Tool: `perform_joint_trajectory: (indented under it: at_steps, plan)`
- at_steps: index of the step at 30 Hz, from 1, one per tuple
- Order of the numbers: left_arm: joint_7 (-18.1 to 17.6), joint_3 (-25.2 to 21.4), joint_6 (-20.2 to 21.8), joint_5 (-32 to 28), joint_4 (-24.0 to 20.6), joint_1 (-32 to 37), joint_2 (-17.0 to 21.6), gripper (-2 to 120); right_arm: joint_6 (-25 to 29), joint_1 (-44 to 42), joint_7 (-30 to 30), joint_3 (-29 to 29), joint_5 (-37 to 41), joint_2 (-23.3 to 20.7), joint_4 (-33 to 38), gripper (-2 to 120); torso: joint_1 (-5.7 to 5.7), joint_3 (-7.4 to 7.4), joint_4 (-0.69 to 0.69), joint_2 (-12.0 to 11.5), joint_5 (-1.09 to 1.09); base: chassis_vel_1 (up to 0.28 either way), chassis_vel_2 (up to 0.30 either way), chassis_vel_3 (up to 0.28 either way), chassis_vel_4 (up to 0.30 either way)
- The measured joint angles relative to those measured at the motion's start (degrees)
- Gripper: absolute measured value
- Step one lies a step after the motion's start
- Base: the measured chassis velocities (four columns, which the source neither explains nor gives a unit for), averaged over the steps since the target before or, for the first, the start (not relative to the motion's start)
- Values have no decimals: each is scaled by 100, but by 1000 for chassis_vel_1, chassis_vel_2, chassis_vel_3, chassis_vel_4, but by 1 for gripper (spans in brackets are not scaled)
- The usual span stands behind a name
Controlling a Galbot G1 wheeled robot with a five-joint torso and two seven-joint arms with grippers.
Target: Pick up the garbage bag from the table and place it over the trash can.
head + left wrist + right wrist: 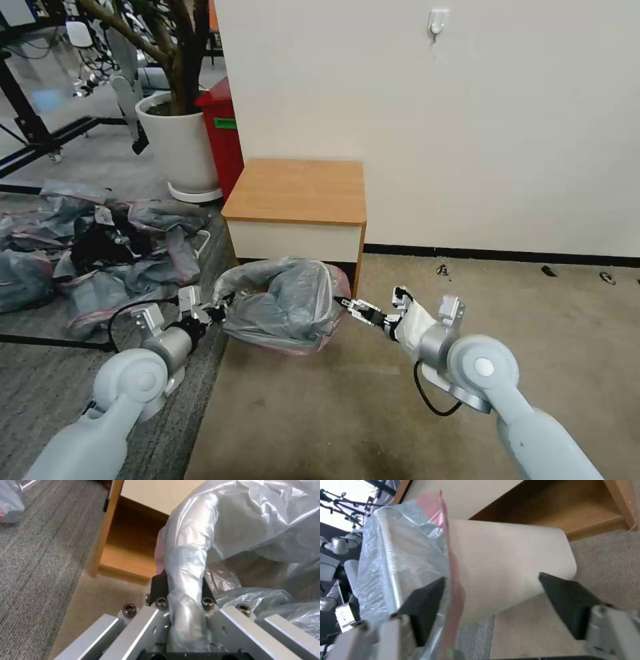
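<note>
In front of the cabinet, the left gripper [183,597] pinches a fold of the garbage bag [287,303] draped over the trash can [506,562], apparently tugging it down, while the right gripper [493,597] stands spread beside it.

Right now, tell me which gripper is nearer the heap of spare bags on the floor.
Left. The left gripper grips the garbage bag on the side toward the heap of bags. The right gripper sits on the bag's far side, jaws open.
</note>
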Motion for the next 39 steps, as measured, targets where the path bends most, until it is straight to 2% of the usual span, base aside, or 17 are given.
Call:
perform_joint_trajectory:
  at_steps: [2,3,7,9,12,13,16,17,19,28,39]
  plan:
    - [-5,15,0,3,-1,-8,-5,3,-3,21,-11,-26,2,-13,-9,65,0,0,0,0,0,0,0,0,0]
    - [-5,15,0,3,-1,-8,-5,3,-3,21,-11,-26,2,-13,-9,65,0,0,0,0,0,0,0,0,0]
    - [-13,45,0,9,-5,-33,-6,3,-3,37,-88,-65,5,-40,-16,45,0,0,0,0,0,0,0,0,0]
    - [-15,50,0,10,-5,-38,-6,3,-3,39,-113,-71,3,-47,-19,41,0,0,0,0,0,0,0,0,0]
    - [-18,68,0,12,-5,-48,-6,3,0,49,-171,-81,-5,-65,-26,28,0,0,0,0,0,0,0,0,0]
    - [-18,68,0,12,-5,-48,-6,3,0,49,-171,-81,-5,-65,-26,28,0,0,0,0,0,0,0,0,0]
    - [-20,94,0,13,0,-85,6,3,29,55,-243,-104,-45,-98,-37,13,0,0,0,0,0,0,0,0,0]
    - [-20,94,0,13,0,-85,6,3,29,55,-243,-104,-45,-98,-37,13,0,0,0,0,0,0,0,0,0]
    - [-22,116,-1,13,9,-110,14,3,88,55,-341,-137,-166,-119,-52,3,0,0,0,0,0,0,0,0,0]
    - [-27,181,-8,13,52,-173,20,3,207,49,-622,-228,-483,-201,-99,0,0,0,0,0,0,0,0,0,0]
    - [-31,197,-5,-4,-28,-125,4,3,252,160,-763,-503,-1483,-280,-437,0,0,0,0,0,0,0,0,0,0]
